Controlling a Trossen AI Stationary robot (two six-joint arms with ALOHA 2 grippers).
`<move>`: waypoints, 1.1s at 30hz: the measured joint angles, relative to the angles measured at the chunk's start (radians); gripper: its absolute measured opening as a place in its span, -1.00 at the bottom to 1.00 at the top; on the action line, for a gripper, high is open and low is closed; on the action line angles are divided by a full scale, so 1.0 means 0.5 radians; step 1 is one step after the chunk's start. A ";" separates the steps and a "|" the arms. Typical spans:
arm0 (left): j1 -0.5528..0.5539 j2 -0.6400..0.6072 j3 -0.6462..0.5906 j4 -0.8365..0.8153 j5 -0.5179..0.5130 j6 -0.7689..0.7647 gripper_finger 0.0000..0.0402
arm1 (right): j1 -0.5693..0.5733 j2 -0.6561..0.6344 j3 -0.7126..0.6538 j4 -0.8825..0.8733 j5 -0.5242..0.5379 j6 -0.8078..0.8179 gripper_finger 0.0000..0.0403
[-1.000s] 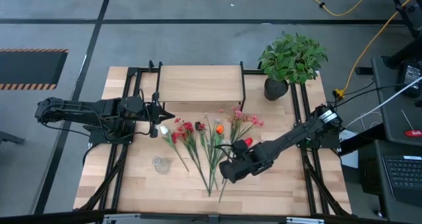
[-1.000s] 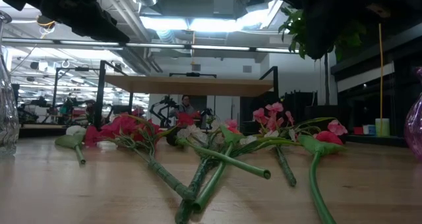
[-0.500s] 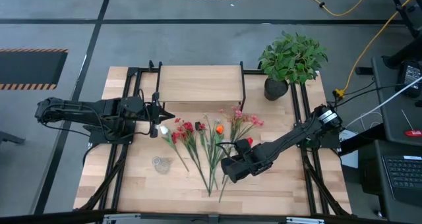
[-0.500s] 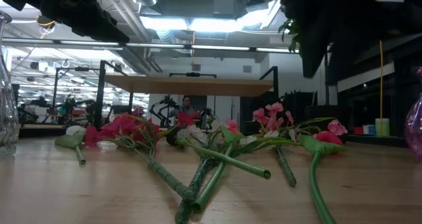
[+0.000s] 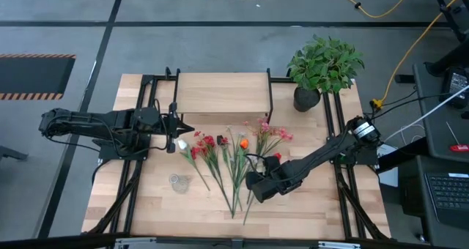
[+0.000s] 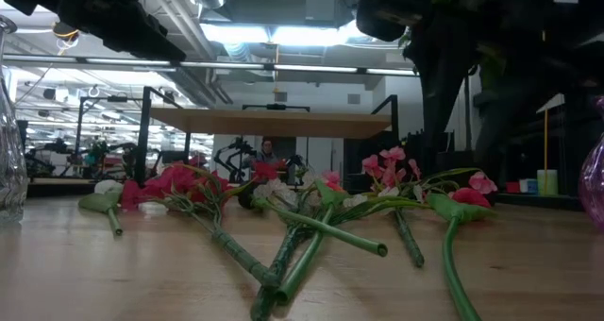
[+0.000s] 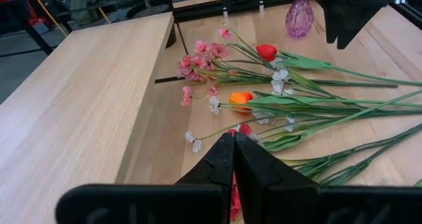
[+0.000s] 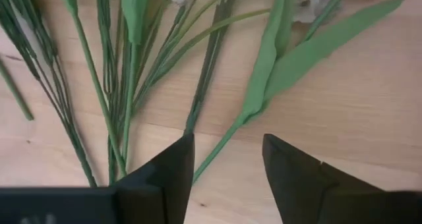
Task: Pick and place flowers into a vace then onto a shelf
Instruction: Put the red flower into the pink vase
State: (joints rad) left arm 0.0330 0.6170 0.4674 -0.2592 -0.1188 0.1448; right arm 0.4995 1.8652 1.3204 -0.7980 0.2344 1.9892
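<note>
flowers [image 5: 233, 155]: light, floppy stems mid-table; likely best pinched low on a stem.
right gripper [image 8: 227, 159]: jaws parted, empty, over the stem ends.

2 dark jointed arms [image 5: 95, 124] (matte black), blunt wedge-shaped fingers [image 8: 297, 178]

Your colours on the table

You have flowers [image 5: 234, 157] with green stems and red, pink, orange, white blooms, a purple glass vase [image 7: 299, 16], light wood tabletop [image 5: 308, 205].

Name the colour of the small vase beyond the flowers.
Translucent purple vase; clearest in the left wrist view.
</note>
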 joint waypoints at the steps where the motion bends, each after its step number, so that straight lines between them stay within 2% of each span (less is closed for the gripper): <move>1: 0.000 0.000 0.000 0.000 0.000 0.000 -0.96 | 0.000 0.000 -0.010 0.000 -0.001 0.001 -0.10; 16: -0.001 0.000 -0.001 0.001 0.000 0.000 -0.96 | 0.000 0.003 -0.069 0.034 0.017 0.069 -0.10; 26: 0.000 0.000 -0.001 0.002 0.000 0.001 -0.98 | -0.047 0.141 -0.069 0.197 0.017 0.058 -0.10; 33: -0.001 0.000 -0.001 0.001 0.000 0.000 -0.96 | -0.053 0.173 -0.069 0.150 -0.014 0.156 -0.10</move>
State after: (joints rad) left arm 0.0326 0.6170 0.4671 -0.2588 -0.1188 0.1448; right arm 0.4732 1.9518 1.2858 -0.7231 0.2272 2.0674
